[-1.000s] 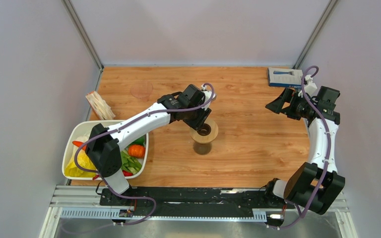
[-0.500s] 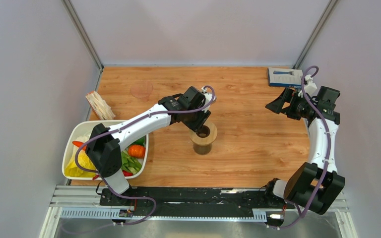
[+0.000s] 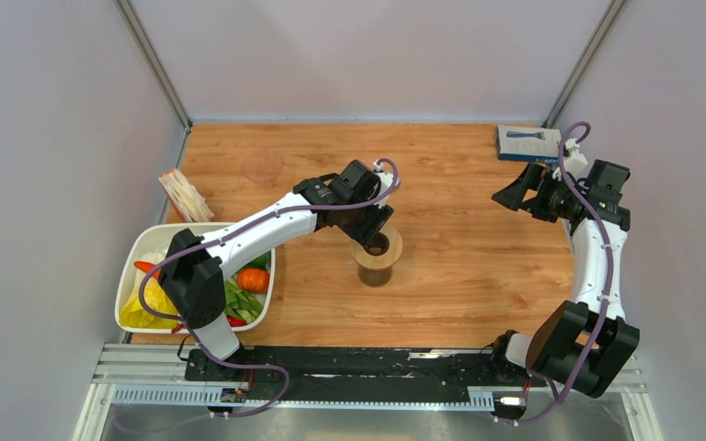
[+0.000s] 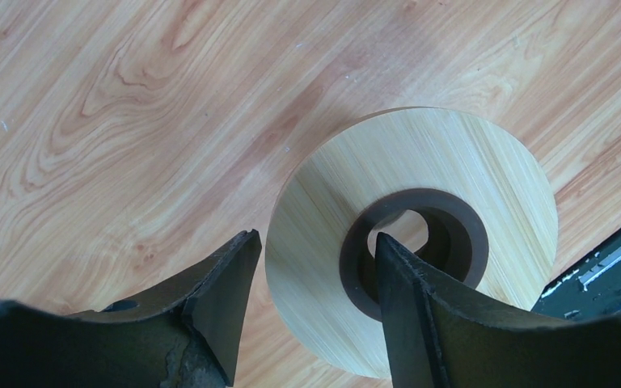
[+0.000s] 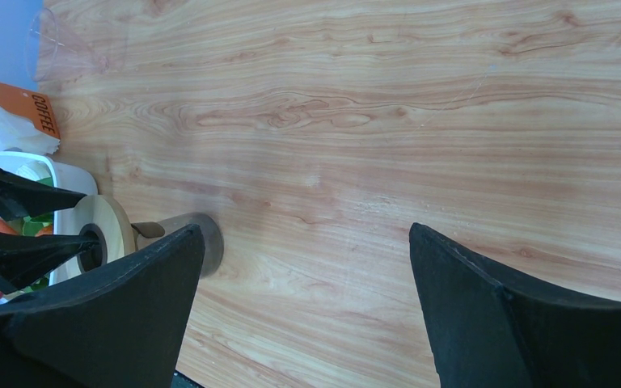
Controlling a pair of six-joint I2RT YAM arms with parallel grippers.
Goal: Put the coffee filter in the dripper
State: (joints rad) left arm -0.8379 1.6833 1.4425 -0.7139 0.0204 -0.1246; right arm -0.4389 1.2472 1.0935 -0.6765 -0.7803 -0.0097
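No coffee filter in dripper yet; filters in pack by left wall, beside bin; dripper mid-tabletop, tan ring up on brownish cup; left tool parted, straddling ring rim, gripping nothing; right tool wide, empty, far right; fetching and seating remain; pack hemmed by wall and bin, tabletop open elsewhere.

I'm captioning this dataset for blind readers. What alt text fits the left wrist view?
A round tan wooden ring with a dark brown centre hole fills the view against a light wood-grain table, seen from above. The arm's two black jaws stand apart at the bottom edge, one beside the ring's rim, the other over its hole.
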